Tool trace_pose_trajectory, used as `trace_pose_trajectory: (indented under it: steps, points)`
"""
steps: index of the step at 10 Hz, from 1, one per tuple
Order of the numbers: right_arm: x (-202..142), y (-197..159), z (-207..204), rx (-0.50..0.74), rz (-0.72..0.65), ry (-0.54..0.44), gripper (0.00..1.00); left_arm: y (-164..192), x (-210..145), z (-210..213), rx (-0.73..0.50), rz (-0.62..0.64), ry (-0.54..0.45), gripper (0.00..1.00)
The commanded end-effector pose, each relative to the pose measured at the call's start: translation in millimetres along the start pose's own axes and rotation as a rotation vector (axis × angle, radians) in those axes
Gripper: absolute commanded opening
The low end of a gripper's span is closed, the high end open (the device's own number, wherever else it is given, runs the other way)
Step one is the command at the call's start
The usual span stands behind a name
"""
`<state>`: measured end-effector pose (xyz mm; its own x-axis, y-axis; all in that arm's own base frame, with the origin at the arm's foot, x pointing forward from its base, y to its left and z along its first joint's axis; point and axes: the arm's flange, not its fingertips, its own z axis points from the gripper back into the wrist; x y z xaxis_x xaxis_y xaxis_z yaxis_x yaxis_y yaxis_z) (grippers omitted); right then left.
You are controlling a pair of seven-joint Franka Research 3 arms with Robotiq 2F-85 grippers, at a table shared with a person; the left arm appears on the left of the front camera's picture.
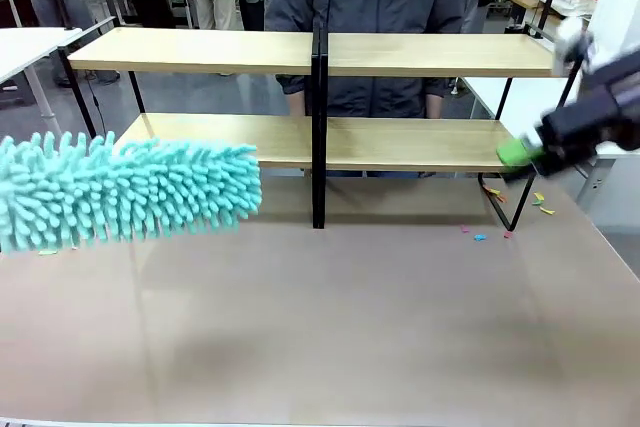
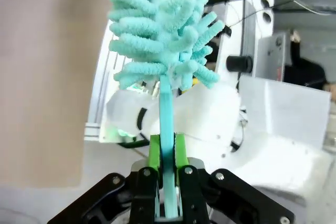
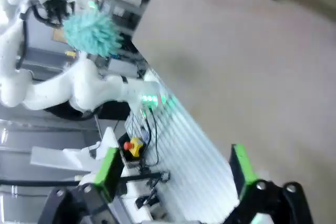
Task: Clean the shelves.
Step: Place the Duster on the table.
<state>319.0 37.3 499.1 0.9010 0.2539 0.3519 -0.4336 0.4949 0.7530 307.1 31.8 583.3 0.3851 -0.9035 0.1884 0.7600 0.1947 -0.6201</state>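
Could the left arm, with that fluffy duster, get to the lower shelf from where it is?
Probably yes. The left pincer is shut on the duster, whose fluffy head hangs well short of the lower shelf, off toward its left end. Nothing stands between them, and the right pincer is far off at the other end.

Two joined two-tier shelves [image 1: 400, 142] with light-wood boards on thin black frames stand upright across the table's far side

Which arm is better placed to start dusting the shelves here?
Left, probably. The left gripper is shut on the duster, whose head hangs well short of the lower board of the shelves. The right gripper is open and holds nothing, near the shelves' right end.
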Motion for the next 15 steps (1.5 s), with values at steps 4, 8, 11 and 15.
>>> trace_pose_trajectory:
  steps: [4,8,11,15]
  points:
    - [-14,-35,12,-0.023,-0.128,0.028,1.0,88,-2,-37,-0.025,0.089,0.052,0.12]
    - [-14,-35,12,-0.023,-0.128,0.028,1.0,132,8,-55,-0.047,0.218,0.108,0.12]
    - [-14,-35,12,-0.023,-0.128,0.028,1.0,137,14,-52,-0.065,0.228,0.123,0.12]
    - [-14,-35,12,-0.023,-0.128,0.028,1.0,133,20,-45,0.099,0.274,0.06,1.0]
